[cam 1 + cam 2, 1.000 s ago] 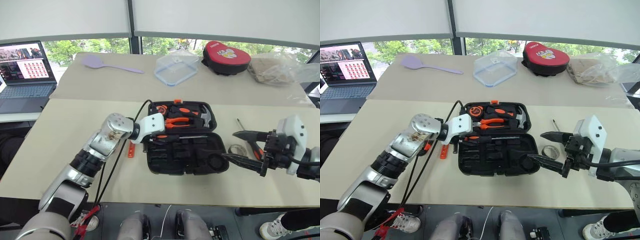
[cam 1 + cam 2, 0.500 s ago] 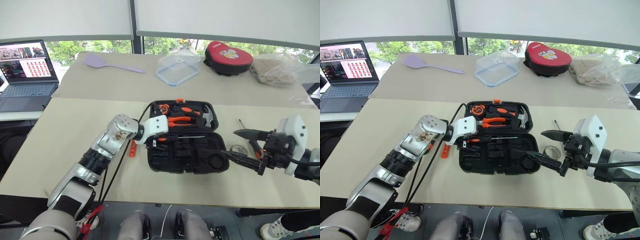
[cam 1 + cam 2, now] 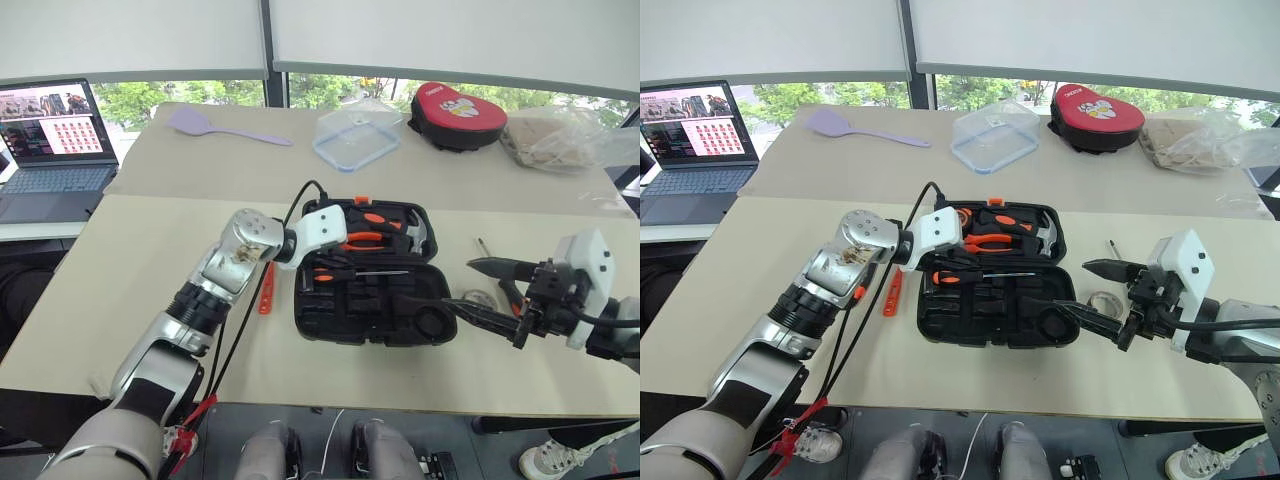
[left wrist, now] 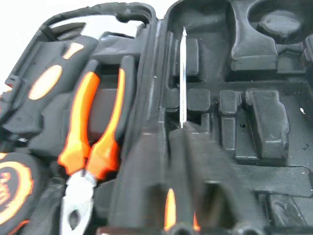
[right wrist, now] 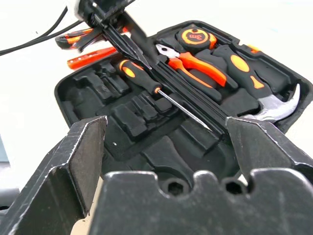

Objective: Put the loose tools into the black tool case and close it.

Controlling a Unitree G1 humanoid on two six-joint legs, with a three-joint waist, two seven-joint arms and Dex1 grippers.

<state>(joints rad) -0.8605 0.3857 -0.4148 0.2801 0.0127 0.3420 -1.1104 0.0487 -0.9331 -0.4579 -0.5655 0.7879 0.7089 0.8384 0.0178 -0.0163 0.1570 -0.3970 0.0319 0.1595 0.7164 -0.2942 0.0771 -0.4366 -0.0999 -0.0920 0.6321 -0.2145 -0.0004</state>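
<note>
The black moulded plastic tool case (image 3: pixel 366 272) is seen lying open in the middle of the beige table (image 3: pixel 140 260), with an orange-and-black-handled screwdriver (image 5: pixel 146 83) laid in its front half. The left gripper (image 3: pixel 952 262), fingers pressed together, is held over that screwdriver's handle. The right gripper (image 3: pixel 492 290) is kept spread wide by the case's right end.

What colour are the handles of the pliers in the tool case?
Orange, on the pliers; the left wrist view shows them best.

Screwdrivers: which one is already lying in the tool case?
The orange-and-black-handled screwdriver, lying across the near half of the black tool case beside the hinge. The slim screwdriver lies outside on the table, right of the case.
</note>
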